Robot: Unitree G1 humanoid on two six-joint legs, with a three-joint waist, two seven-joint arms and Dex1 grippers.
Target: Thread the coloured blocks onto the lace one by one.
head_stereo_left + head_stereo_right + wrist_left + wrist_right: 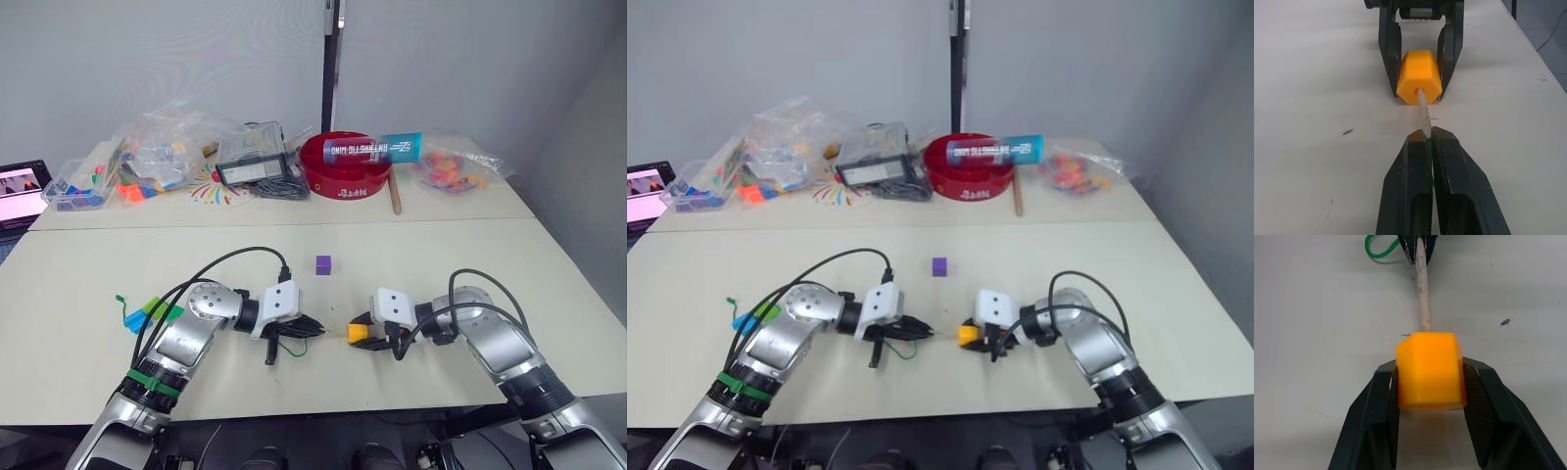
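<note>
My right gripper (361,333) is shut on the orange-yellow block (1430,369), held just above the table near its front edge. My left gripper (1428,142) is shut on the lace, whose pale stiff tip (1422,106) enters the hole in the orange block's face. Green lace (294,338) loops back under the left gripper. A purple block (323,264) lies alone on the table beyond both grippers. Further left, blue and light green blocks (152,313) lie together by the lace's tail (120,300).
A red bowl (343,166) with a blue-labelled tube across it, clear bags of toys (162,147) and a boxed item (250,157) crowd the table's far side. A screen (20,191) stands at the far left. A seam (294,225) crosses the table.
</note>
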